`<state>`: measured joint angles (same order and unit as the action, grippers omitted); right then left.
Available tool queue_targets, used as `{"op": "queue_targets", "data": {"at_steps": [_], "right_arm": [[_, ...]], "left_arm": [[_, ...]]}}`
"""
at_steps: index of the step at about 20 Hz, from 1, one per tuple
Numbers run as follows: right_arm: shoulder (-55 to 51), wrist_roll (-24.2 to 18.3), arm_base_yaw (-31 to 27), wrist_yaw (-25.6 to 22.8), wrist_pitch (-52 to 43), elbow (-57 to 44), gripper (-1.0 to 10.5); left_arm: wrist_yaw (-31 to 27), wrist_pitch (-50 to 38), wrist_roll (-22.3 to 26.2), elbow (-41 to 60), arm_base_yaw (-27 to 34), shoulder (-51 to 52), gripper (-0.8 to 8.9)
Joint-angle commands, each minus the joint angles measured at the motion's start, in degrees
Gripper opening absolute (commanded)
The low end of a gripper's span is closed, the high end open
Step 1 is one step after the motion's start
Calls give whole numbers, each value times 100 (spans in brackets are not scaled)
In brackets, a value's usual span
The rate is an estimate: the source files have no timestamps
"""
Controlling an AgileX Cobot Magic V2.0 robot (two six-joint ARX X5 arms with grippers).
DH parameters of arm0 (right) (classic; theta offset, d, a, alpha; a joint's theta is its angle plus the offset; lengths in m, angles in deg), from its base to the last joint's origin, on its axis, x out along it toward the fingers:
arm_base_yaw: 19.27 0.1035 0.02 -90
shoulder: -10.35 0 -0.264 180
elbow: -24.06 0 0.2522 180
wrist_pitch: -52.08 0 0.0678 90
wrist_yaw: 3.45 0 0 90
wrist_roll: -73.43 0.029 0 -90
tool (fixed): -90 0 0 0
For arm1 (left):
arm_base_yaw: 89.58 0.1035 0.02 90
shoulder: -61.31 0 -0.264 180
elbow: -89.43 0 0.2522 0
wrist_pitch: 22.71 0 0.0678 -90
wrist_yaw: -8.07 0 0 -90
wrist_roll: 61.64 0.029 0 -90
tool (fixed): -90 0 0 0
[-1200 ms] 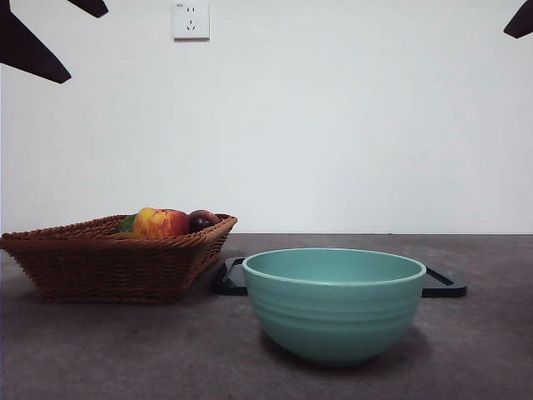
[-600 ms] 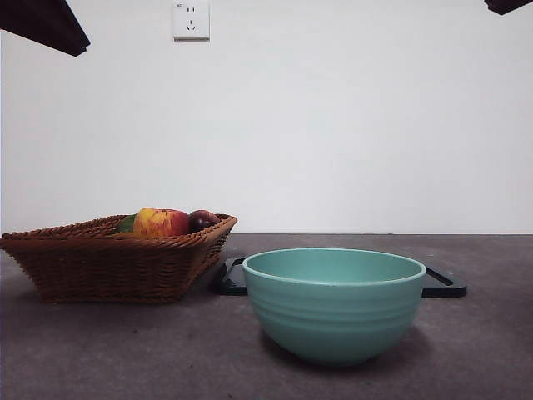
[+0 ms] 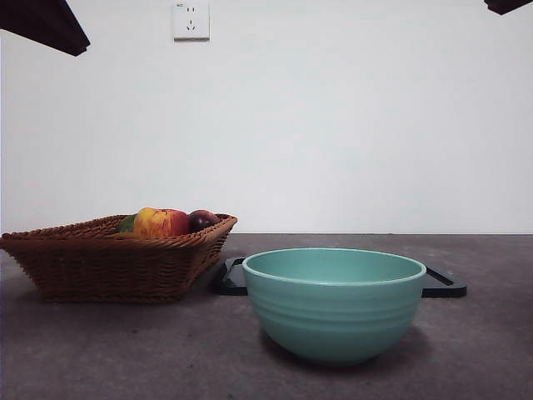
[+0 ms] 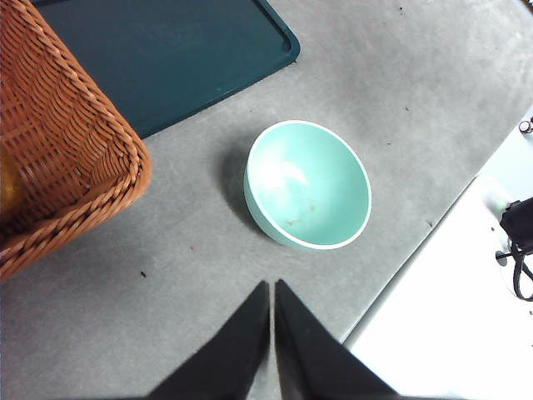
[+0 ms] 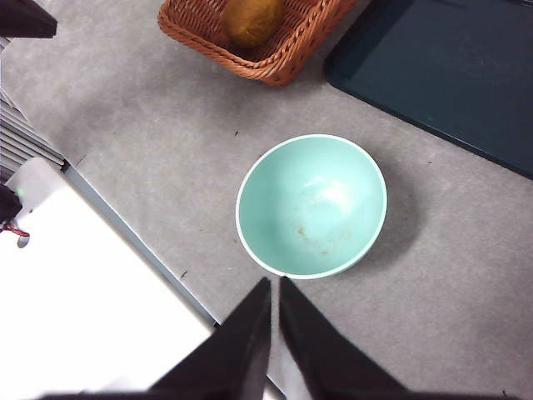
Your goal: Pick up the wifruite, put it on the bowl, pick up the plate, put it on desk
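Observation:
The mint-teal bowl [image 3: 334, 304] stands empty on the desk [image 3: 125, 350], also seen at bowl [image 4: 308, 185] and bowl [image 5: 311, 205]. The brown oval wifruite [image 5: 252, 18] lies in the wicker basket [image 5: 283, 50]. Behind the bowl lies a flat dark green rectangular plate [image 3: 441, 286]. My left gripper [image 4: 272, 287] hangs shut and empty high above the desk, short of the bowl. My right gripper [image 5: 275, 283] is also shut and empty, high over the desk's edge near the bowl.
The wicker basket [image 3: 108, 258] stands left of the bowl with a red-and-yellow apple [image 3: 160, 222], a dark plum [image 3: 202, 219] and something green. Dark arm tips [image 3: 42, 23] show at the top corners. White surfaces [image 5: 92, 275] border the desk.
The dark arm tips at the top corners shifted up and inward a second ago and have held still since. Bowl, basket and fruit have not moved.

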<state>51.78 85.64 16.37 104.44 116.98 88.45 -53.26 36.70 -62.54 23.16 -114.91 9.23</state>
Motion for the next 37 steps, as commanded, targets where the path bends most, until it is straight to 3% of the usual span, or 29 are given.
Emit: {"op": "queue_targets", "data": {"at_steps": [1,3,5,9,13,17,20,26,32,37], "right_arm": [[39,-66,50,11,-55,96,6],[39,-66,50,11,-55,96,6],[39,-66,50,11,-57,96,6],[39,-66,50,11,-55,96,6],[39,-66,50,11,-57,96,6],[39,-66,50,11,-57,96,6],[39,-66,50,11,-57,96,6],[39,-66,50,11,-57,96,6],[39,-66,50,11,-57,96,6],[39,-66,50,11,-57,96,6]], "left_arm": [[24,-68,68,-122,-31,-26,7],[13,-74,90,-122,-2,105,7],[-184,-313,671,-120,136,310,7],[-841,-2103,758,50,953,979,7],[-1755,-4065,758,962,1696,1897,7],[-2789,-5073,758,2240,2177,2879,7],[-3088,-5180,758,3073,2402,3506,7],[-3091,-5112,732,4391,2597,4457,7],[-3110,-4907,732,4957,2752,4931,7],[-3130,-4181,737,5014,2852,5193,7]]}}
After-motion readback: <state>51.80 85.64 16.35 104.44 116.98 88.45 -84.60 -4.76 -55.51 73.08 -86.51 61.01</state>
